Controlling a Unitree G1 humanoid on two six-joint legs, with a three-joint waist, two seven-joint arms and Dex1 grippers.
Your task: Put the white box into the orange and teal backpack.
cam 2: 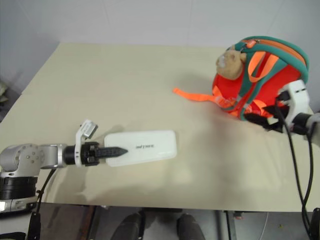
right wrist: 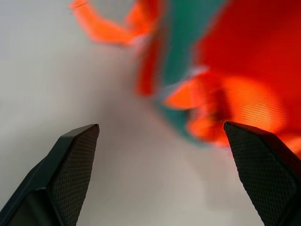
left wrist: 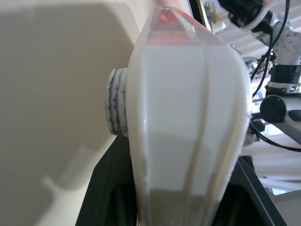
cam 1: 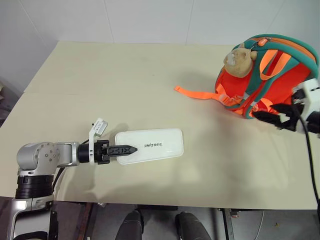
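Observation:
The white box (cam 1: 160, 145) lies flat near the table's front edge, with dark lettering on its lid. My left gripper (cam 1: 131, 150) is shut on its left end, one black finger lying over the lid. In the left wrist view the box (left wrist: 188, 117) stands edge-on between the fingers. The orange and teal backpack (cam 1: 280, 75) stands at the table's far right, a tan plush toy (cam 1: 239, 60) on its top. My right gripper (cam 1: 274, 120) is open at the backpack's near lower side. Its fingers (right wrist: 77, 165) spread wide in front of the backpack (right wrist: 244, 56) with nothing between them.
The beige table (cam 1: 100, 80) spreads wide to the left and behind the box. An orange webbing strap (cam 1: 195, 93) trails from the backpack across the table towards the middle. A wall runs behind the table's far edge.

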